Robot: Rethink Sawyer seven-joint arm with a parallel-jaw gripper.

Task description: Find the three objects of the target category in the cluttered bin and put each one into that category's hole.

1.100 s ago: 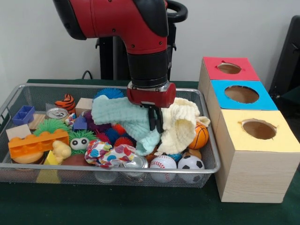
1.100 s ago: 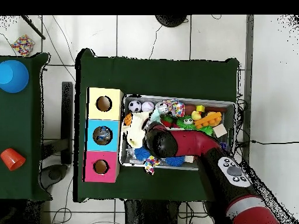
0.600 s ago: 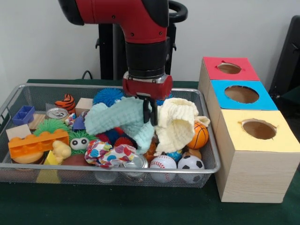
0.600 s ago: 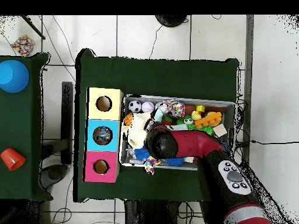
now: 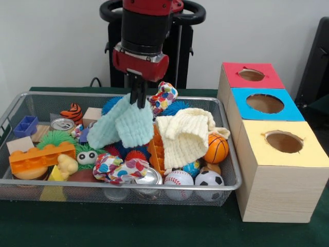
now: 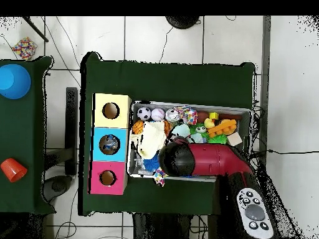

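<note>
The silver wire-mesh bin point(image 5: 226, 177) lies on the green table, crowded with toys. Beside the bin stands the wooden three-hole box point(image 5: 267, 170), topped red, blue and yellow. Above the bin, the black gripper point(image 5: 138, 96) is pinched together on the pale-green knitted cloth point(image 5: 123, 125), which hangs over the clutter. A cream knitted cloth point(image 5: 185, 135) lies in the bin beside an orange basketball point(image 5: 218, 149).

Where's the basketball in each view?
Front view: the basketball sits toward the right of the bin, beside the cream cloth and above the soccer ball.
Overhead view: the basketball is at the bin's left end, next to the boxes.
Shared landmark: the yellow-topped box, nearest the basketball in both.
</note>
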